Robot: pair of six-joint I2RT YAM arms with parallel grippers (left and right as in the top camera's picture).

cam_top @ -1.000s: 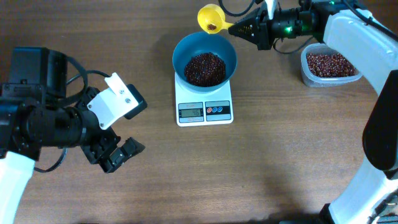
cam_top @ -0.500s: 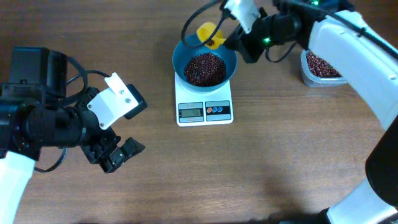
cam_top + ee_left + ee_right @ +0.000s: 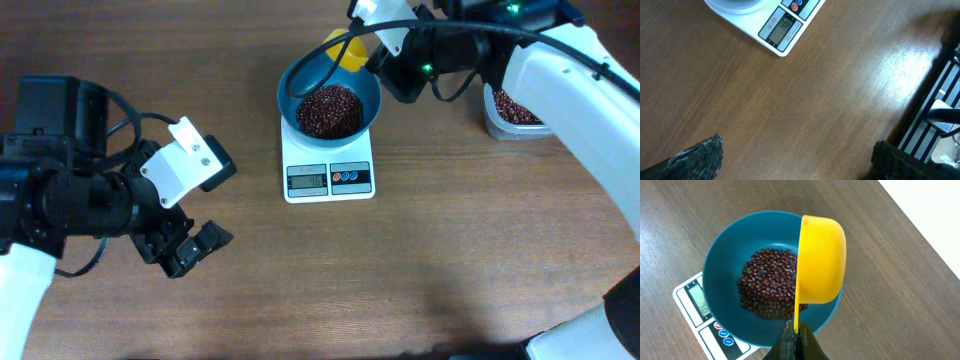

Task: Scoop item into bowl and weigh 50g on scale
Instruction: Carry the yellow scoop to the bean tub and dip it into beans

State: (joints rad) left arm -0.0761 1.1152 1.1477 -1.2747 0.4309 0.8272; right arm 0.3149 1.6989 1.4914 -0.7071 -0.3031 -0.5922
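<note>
The teal bowl (image 3: pixel 329 98) stands on the white scale (image 3: pixel 329 179) and holds a heap of dark red-brown beans (image 3: pixel 328 109). My right gripper (image 3: pixel 385 62) is shut on the handle of a yellow scoop (image 3: pixel 349 50), tipped on its side over the bowl's far right rim. In the right wrist view the scoop (image 3: pixel 821 260) is turned sideways above the beans (image 3: pixel 771 282) in the bowl (image 3: pixel 722 275), its handle pinched in the jaws (image 3: pixel 796 332). My left gripper (image 3: pixel 195 247) is open and empty, low at the left; its view shows the scale display (image 3: pixel 785 25).
A clear tub (image 3: pixel 515 110) with more beans stands at the right, partly under my right arm. The left arm's black body and cables fill the left edge. A dark rack (image 3: pixel 940 100) shows at the right of the left wrist view.
My right arm has barely shifted, keeping the scoop at the bowl's rim, rolling it from upright onto its side. The left arm has not moved.
</note>
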